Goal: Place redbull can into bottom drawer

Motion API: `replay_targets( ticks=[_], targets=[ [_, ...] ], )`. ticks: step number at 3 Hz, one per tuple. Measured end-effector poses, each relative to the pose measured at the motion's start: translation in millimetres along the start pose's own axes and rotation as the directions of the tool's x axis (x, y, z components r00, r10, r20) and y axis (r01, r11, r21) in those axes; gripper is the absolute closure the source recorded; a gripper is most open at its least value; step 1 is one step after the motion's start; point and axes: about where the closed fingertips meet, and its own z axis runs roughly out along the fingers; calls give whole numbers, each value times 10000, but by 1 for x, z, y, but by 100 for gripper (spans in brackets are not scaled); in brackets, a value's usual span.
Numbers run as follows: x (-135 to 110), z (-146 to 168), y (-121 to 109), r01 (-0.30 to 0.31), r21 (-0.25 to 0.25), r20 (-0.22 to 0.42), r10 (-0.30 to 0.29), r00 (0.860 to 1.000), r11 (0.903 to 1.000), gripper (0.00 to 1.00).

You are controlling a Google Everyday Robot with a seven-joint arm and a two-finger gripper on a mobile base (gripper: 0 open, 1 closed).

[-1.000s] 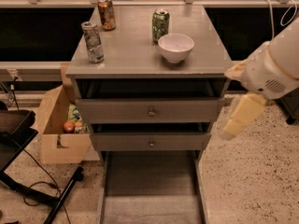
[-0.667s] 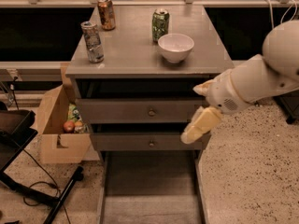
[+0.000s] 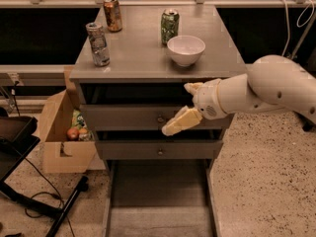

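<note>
One second has swung my gripper (image 3: 187,105) leftward across the cabinet (image 3: 148,68) front, jaws spread and empty. The redbull can (image 3: 98,44) stands untouched on top, left side. I judge the reach is beginning, with the bottom drawer (image 3: 158,191) already open.

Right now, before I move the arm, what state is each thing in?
Slim silver-grey redbull can: upright on the cabinet top, not held.
Copper-orange can: upright.
Green can: upright.
White bowl: upright, empty.
Two upper knobbed drawers: shut.
Wide grey bottom drawer: pulled open, empty.
Gripper: before the drawer fronts, jaws open, holding nothing.
Cardboard box: open.
</note>
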Motion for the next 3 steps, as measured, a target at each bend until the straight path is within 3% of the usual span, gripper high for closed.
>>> replay_targets(
  ticks=[1,2,3],
  targets=[
    [-11,-1,-27,-57,1055,771,-25,9970,9944,0],
    [-11,-1,-27,-57,1055,773,-25,9970,9944,0],
    [-38,16,-26,-125,864,1537,-9,9881,9962,0]
  ],
)
